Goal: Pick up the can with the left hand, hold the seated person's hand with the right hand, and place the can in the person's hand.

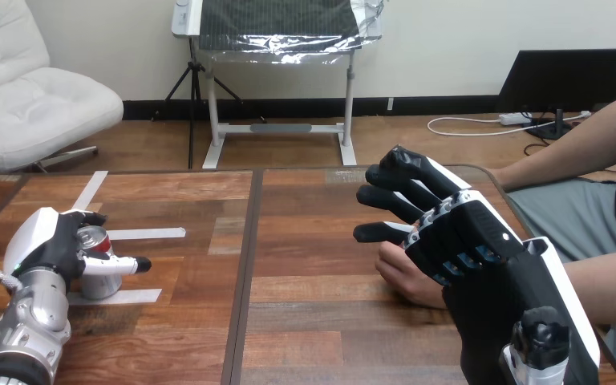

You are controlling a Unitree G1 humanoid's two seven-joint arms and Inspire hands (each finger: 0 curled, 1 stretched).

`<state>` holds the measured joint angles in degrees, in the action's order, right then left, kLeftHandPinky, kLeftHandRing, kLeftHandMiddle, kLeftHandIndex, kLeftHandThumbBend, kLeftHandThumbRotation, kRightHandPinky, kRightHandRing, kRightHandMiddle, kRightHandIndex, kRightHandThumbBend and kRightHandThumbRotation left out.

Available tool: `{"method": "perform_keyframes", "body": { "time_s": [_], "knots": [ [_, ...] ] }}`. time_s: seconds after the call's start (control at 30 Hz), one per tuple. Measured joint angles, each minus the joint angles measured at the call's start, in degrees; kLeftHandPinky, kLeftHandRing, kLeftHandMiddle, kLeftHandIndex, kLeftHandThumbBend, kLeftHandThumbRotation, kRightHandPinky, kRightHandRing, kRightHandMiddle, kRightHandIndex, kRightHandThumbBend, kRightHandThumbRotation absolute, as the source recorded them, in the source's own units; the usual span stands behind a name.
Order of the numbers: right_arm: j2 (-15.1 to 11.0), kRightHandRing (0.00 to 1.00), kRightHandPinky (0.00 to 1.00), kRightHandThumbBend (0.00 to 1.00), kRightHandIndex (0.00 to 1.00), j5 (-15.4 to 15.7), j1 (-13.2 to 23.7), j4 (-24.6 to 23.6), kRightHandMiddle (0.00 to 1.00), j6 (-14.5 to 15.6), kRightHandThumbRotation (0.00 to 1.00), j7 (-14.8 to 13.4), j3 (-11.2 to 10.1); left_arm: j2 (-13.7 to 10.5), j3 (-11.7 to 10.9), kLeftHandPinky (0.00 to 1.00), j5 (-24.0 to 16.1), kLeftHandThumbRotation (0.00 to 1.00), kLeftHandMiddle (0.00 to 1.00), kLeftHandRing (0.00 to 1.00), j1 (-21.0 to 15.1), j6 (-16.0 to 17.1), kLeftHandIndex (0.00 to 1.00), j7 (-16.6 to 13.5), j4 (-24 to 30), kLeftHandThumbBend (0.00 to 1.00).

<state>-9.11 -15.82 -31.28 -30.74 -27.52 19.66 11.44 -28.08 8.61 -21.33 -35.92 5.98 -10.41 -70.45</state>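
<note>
The left hand [52, 241] is seen to be black, with a rounded white shell [30, 231] fitted over its back. Its fingers [116, 263] are built of white segments broken by black joints, and one is ended in a black tip. The left forearm [26, 325] is made of silver metal, formed into ringed, cylindrical sections. The right hand [481, 233] is shown almost wholly black, its blocky fingers finished in a glossy black, and its back is bordered by a narrow white edging [568, 293].
</note>
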Motion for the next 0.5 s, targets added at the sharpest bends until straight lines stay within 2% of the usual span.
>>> {"method": "perform_keyframes", "body": {
  "time_s": [0.33,0.5],
  "knots": [
    [0.0,0.82,0.70,1.00,0.84,0.0,0.0,0.0,0.84,-0.2,0.88,0.0,0.0,0.1,0.7,0.68,-0.1,0.15,0.80,0.79,-0.1,0.0,0.77,0.0,0.0,0.84],
    [0.0,0.82,0.69,1.00,0.84,0.0,0.0,0.0,0.84,-0.3,0.88,0.0,0.0,0.1,1.1,0.67,-0.1,0.09,0.80,0.78,-0.3,-0.2,0.76,-0.1,0.0,0.83]
  ]
}}
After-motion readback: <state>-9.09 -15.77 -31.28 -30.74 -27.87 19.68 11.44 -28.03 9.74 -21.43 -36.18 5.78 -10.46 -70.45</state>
